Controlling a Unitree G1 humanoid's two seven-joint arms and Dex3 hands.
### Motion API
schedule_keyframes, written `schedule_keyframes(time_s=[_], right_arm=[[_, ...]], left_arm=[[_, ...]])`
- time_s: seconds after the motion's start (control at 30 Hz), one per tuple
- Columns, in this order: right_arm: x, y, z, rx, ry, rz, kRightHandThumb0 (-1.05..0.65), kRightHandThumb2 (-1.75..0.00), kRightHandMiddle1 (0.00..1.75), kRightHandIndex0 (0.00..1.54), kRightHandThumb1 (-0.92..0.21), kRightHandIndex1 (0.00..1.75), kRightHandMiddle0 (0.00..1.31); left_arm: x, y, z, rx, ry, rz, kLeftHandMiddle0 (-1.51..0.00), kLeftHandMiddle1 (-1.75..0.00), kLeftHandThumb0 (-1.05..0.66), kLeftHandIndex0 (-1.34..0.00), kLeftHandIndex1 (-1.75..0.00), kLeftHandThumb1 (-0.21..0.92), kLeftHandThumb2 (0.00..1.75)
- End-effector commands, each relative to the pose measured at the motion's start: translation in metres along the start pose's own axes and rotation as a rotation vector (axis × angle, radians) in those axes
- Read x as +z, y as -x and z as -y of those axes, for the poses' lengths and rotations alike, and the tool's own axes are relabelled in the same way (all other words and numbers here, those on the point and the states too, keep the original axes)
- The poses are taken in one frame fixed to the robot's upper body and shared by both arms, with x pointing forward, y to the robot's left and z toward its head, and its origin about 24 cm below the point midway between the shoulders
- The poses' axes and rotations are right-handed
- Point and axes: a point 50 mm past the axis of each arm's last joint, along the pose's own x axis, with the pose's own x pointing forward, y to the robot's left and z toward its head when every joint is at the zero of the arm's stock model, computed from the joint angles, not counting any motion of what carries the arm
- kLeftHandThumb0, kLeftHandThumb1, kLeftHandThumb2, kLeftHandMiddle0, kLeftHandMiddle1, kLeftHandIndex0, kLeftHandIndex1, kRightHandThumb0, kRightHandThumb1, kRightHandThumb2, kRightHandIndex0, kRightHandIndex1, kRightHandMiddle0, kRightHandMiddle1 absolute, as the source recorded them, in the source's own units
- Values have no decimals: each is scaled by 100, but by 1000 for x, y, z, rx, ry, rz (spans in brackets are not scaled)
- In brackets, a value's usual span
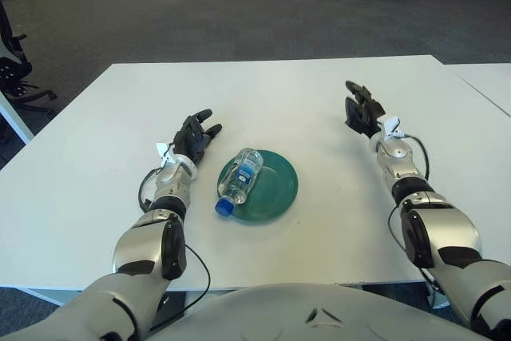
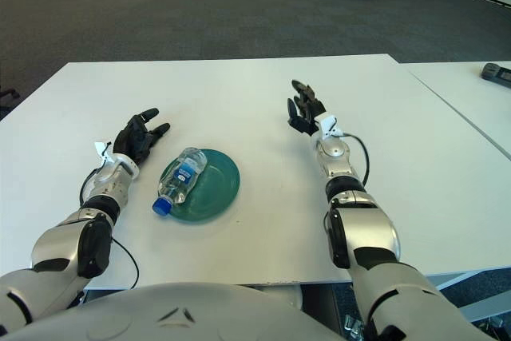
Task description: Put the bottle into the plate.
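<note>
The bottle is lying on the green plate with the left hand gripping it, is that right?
Not quite. The bottle does lie on the green plate, but the left hand is open beside it, not gripping, as the left eye view shows.

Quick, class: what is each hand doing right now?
Left hand: open, holding nothing, left of the plate.
Right hand: open, holding nothing.

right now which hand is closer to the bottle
The left hand, open just left of the bottle lying on the green plate; the right hand is far off right.
</note>
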Motion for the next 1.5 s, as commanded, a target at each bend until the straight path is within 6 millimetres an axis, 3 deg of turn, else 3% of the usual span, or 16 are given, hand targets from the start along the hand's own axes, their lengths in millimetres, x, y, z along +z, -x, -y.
schedule_keyframes(time_s=[0.0, 0.2, 0.47, 0.97, 1.47], right_arm=[[4, -4, -2, -2, -120, 11, -75, -88, 83, 50, -92, 8, 9], [-12, 1, -4, -14, -224, -52, -74, -85, 92, 66, -92, 13, 14], [-39, 12, -12, -38, -336, -194, -74, -85, 93, 71, -92, 16, 14], [-55, 24, -10, -14, -370, -259, -77, -82, 94, 68, -92, 13, 12], [-67, 34, -19, 33, -293, -299, -77, -83, 93, 60, -92, 8, 12]], left_arm=[[-11, 5, -6, 20, 12, -62, -44, -72, -91, -16, -112, 92, 96], [-11, 6, -7, 21, 9, -61, -44, -73, -91, -16, -112, 92, 95], [-10, 7, -9, 23, 3, -56, -46, -74, -90, -17, -113, 92, 96], [-10, 7, -11, 26, 8, -57, -46, -74, -91, -16, -112, 92, 96], [-8, 8, -12, 18, -37, -42, -46, -73, -91, -16, -113, 92, 96]])
